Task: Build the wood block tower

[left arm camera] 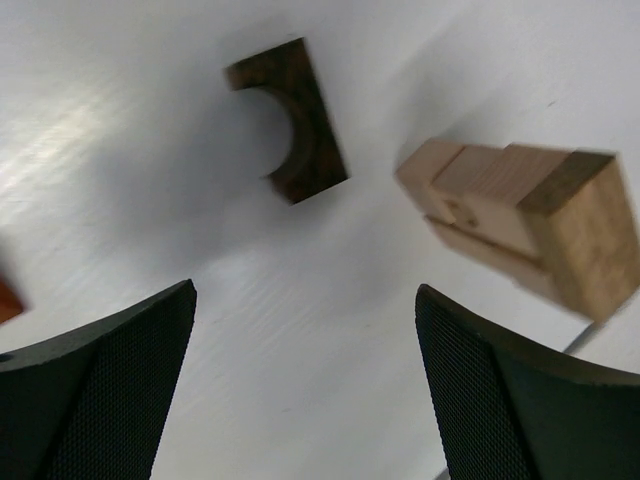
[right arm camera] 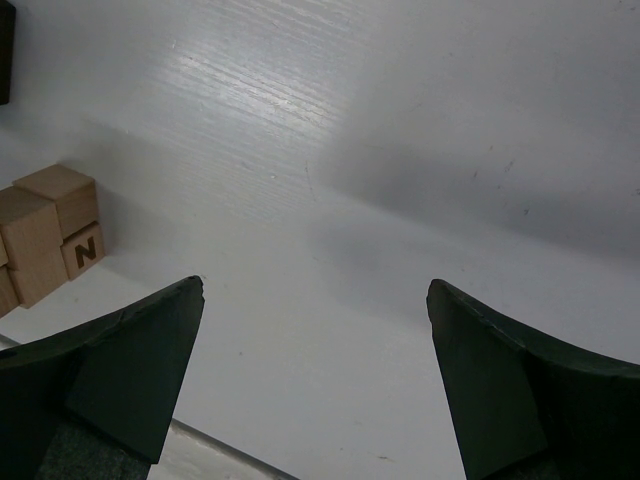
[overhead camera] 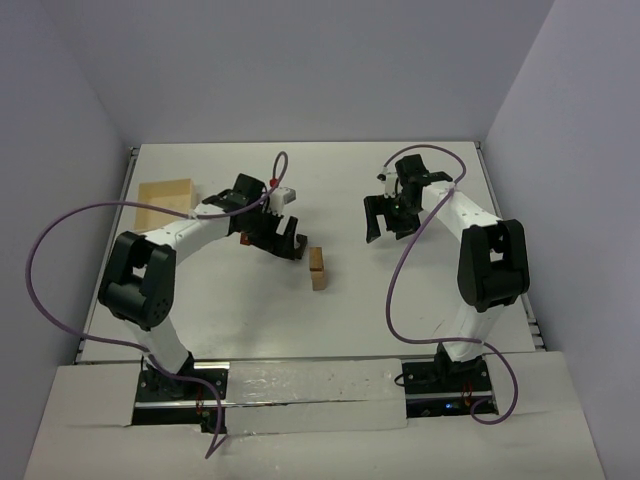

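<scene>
Right now my left gripper (left arm camera: 305, 300) and right gripper (right arm camera: 315, 285) both gape empty, and the dark brown wooden arch block (left arm camera: 290, 120) lies near the cluster of pale tan wooden cubes (left arm camera: 520, 220), which a stray finger could scatter.

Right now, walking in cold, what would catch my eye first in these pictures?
A small cluster of pale wooden blocks sits midway across the white table. The left end effector hangs open just short of a dark arch-shaped piece lying flat; the right end effector is open too, on the blocks' other side. A shallow wooden tray rests at the far left.
</scene>
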You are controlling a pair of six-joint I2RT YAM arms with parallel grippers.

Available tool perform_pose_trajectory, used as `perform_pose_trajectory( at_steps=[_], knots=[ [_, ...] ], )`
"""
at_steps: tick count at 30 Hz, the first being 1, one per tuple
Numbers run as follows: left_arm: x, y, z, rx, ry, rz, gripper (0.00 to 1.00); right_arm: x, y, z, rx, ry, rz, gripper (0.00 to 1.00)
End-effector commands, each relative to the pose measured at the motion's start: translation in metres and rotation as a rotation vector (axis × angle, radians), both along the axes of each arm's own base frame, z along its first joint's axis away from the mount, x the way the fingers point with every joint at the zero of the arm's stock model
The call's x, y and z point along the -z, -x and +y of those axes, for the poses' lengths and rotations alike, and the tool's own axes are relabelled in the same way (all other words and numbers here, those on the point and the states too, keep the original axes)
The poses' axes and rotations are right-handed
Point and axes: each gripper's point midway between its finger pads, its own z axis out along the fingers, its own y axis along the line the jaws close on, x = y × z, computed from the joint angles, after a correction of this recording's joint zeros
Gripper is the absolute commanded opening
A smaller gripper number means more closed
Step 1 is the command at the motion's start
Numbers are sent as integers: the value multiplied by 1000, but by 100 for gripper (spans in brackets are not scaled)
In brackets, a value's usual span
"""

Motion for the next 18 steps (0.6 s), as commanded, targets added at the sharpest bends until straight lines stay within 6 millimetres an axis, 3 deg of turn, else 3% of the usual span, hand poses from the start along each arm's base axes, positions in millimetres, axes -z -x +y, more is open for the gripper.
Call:
perform_pose_trajectory(
  at_steps=[1,8,13,18],
  knots=[
    [-51,-10,12,331,33,-242,95,-13,-3,0,-16,2,-54,100],
    [-53,9,5,884,81,-494,96,-13,-5,-4,-11,9,-54,100],
    [-44,1,-15,1038,139,-535,97,-13,-3,-12,-6,24,-52,100],
    [-31,-22,-29,1049,137,-532,97,-14,-1,-21,7,42,-53,100]
  ],
)
